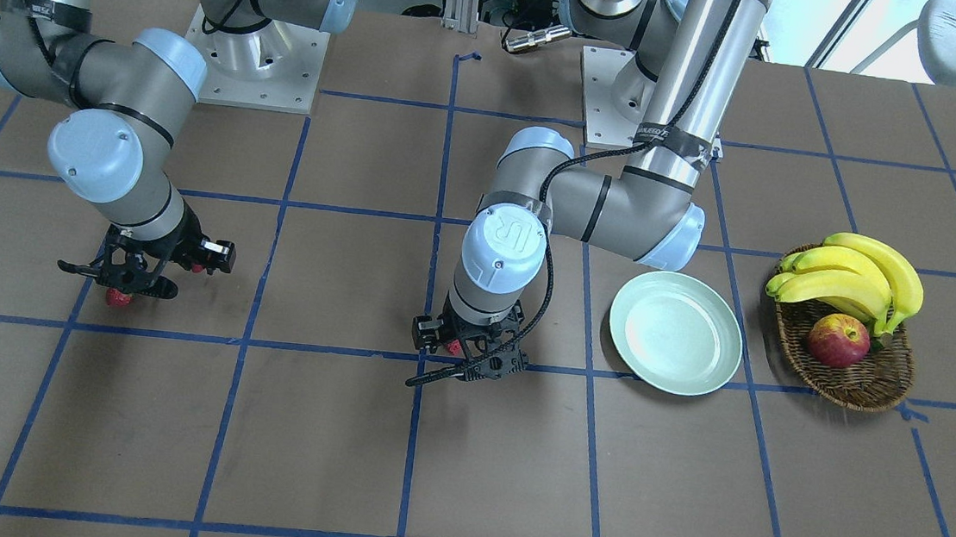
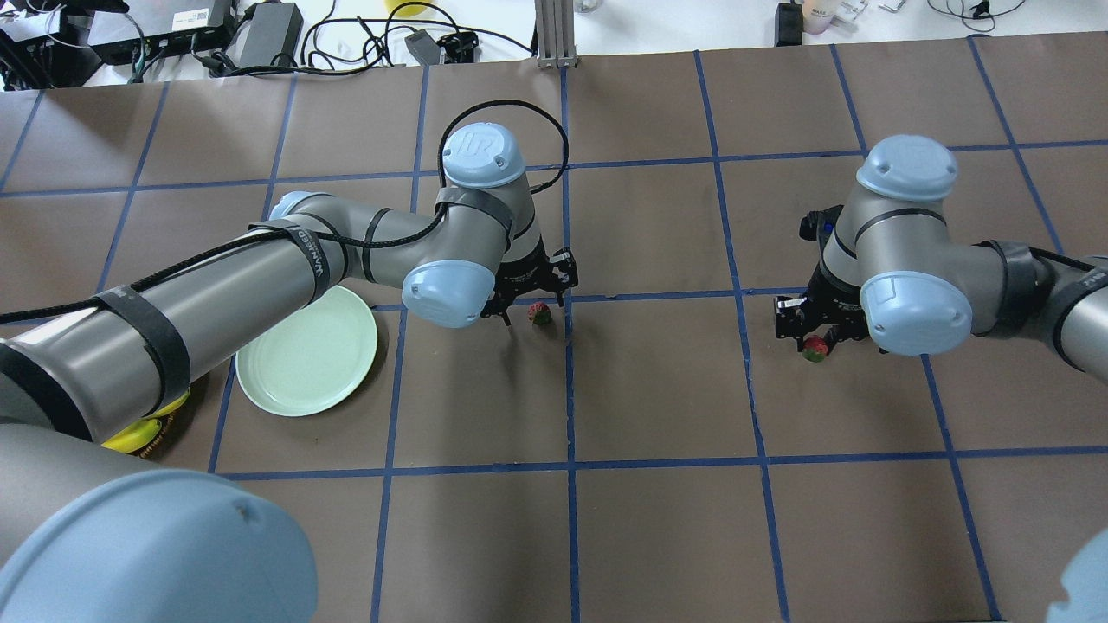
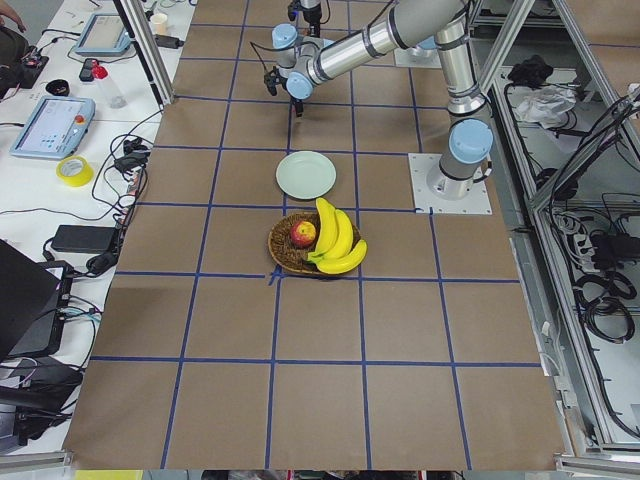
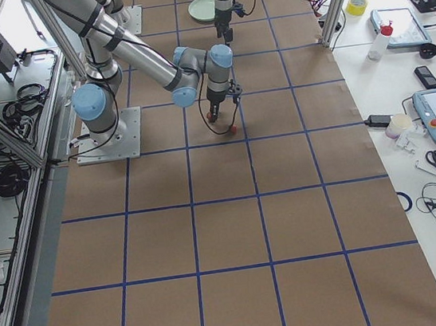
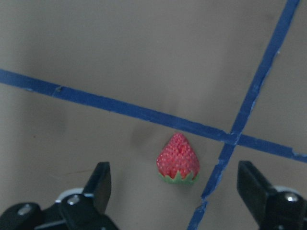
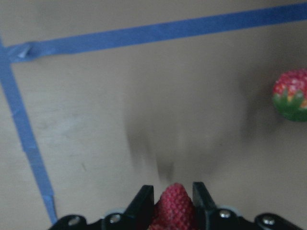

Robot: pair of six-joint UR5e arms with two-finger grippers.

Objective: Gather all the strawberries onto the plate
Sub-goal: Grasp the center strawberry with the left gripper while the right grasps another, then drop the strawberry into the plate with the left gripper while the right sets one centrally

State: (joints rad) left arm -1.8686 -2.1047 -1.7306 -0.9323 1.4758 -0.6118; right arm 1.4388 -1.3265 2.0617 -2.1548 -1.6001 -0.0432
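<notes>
Berry in grip: your right end effector (image 6: 173, 190) is clamped on the held strawberry (image 6: 175, 208), pinched between both fingers.
Berry beside it: the loose strawberry (image 6: 290, 94) lies on the tabletop (image 1: 460, 475) at 2 o'clock from the held one in the right wrist view, near but apart.
Berry under left arm: your left end effector (image 5: 175, 167) is spread wide, one finger on either side of the centre strawberry (image 5: 178, 160) and touching neither. That berry lies on its side at 8 o'clock from a tape crossing (image 5: 232, 137).
Plate: the plate (image 1: 676, 333) sits at about 8 o'clock from the left end effector in the overhead view, near it and well apart from the right arm's two berries. No berry is in it yet.
Beyond the plate: a basket (image 1: 865, 393) with bananas (image 1: 858, 276) and an apple (image 1: 838, 339), just beside the plate.
Risk, left pick: the tapered berry could roll or squirt out if your fingers close off-centre or too high.
Risk, right carry: the way to the plate runs through the left arm's space, so moving both arms together could make them clash.
Risk, loose berry: it sits close to the right fingers, and a low sweep could knock it away. The overhead view hides it under the arm, so you might miss it.
Risk, release: dropped from too high, a berry may bounce over the shallow rim.
</notes>
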